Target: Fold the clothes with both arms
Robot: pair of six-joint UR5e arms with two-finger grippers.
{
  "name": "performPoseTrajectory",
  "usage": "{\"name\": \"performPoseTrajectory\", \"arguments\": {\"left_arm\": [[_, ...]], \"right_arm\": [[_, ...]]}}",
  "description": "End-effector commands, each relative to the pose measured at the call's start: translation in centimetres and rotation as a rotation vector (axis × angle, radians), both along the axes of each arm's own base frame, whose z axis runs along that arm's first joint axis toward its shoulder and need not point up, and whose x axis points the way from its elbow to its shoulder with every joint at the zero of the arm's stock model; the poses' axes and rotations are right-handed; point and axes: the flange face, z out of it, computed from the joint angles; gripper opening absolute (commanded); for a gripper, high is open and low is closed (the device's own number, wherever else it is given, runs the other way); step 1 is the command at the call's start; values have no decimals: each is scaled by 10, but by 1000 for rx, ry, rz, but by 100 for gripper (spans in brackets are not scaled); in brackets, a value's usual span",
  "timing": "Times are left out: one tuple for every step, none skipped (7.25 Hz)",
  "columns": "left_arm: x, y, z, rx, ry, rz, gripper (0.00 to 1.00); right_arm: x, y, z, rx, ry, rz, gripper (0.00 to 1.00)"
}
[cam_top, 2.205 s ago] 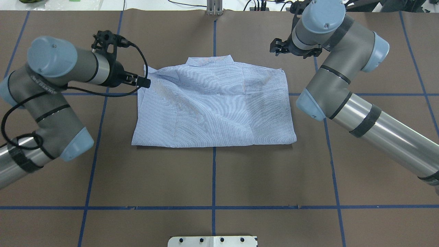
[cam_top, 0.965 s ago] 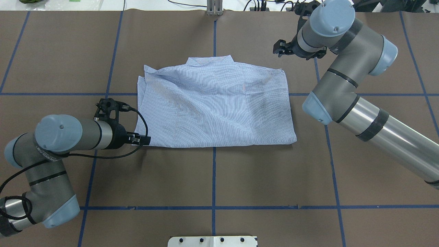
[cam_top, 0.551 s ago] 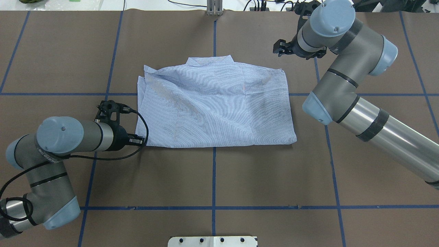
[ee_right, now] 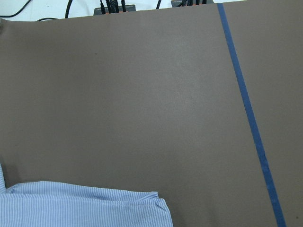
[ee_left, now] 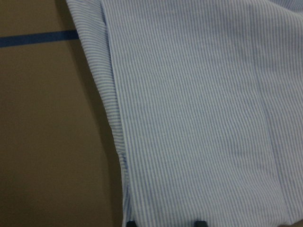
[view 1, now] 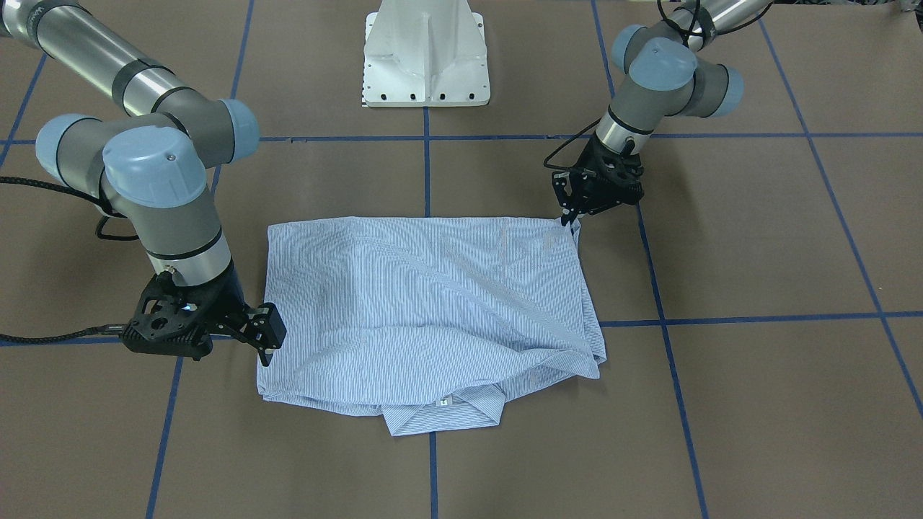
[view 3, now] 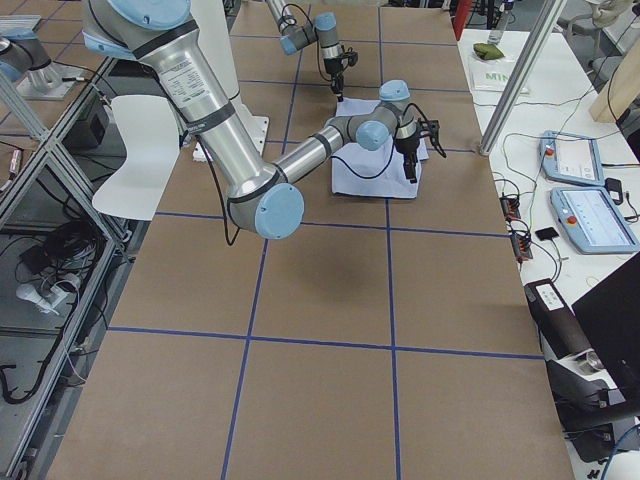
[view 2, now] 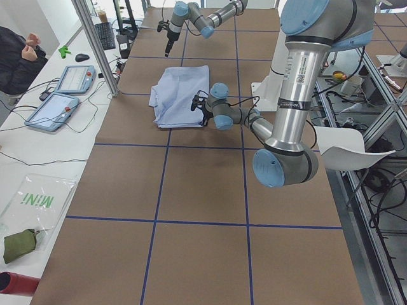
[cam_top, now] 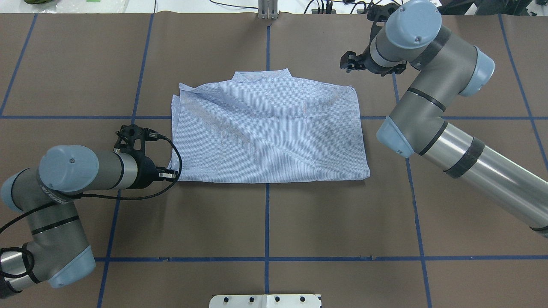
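The clothes are one light blue-and-white striped shirt lying folded and flat at the table's middle, its collar and white neck label on the far side from the robot. My left gripper is low at the shirt's near-left corner. Its fingertips are closed together on the striped cloth, pinching the shirt's edge. My right gripper hangs open above bare table just beyond the shirt's far-right corner. In the front-facing view the right gripper is beside the shirt's edge and the left gripper is at its corner.
The brown table carries a grid of blue tape lines. The white pedestal base stands at the robot's edge. An aluminium post and cables sit at the far edge. Tablets and a seated person are beside the table.
My left arm swung from the shirt's far-left corner to its near-left corner, then eased slightly back to the left. The right arm shifted only a little. The shirt stayed still.
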Motion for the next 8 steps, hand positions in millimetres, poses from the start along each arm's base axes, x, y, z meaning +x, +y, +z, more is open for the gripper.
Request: {"name": "performPoseTrajectory", "arguments": {"left_arm": [[-43,-44,22,94,-85,-37,0],[-71,-85,46,126,-157,-73,0],[-87,-132,55,148,-205,-111,0],[-84,-187,54,145,-240,-149,0],[-86,-243,52,125,-263,-196,0],[-80,-290,39,123,-293,-215,0],[-67,-336,19,138,-342,-242,0],[-53,-364,0,143,-350,-258,0]], "right_arm": [[-4,2,1,5,6,2,100],[-7,5,0,10,1,-4,100],[-8,5,-1,17,4,0,100],[-12,8,-1,18,5,-4,100],[-12,9,-5,24,0,-6,100],[-15,13,-9,30,-7,-12,100],[-19,21,-18,36,-24,-14,100],[-27,31,-30,29,-56,-5,100]]}}
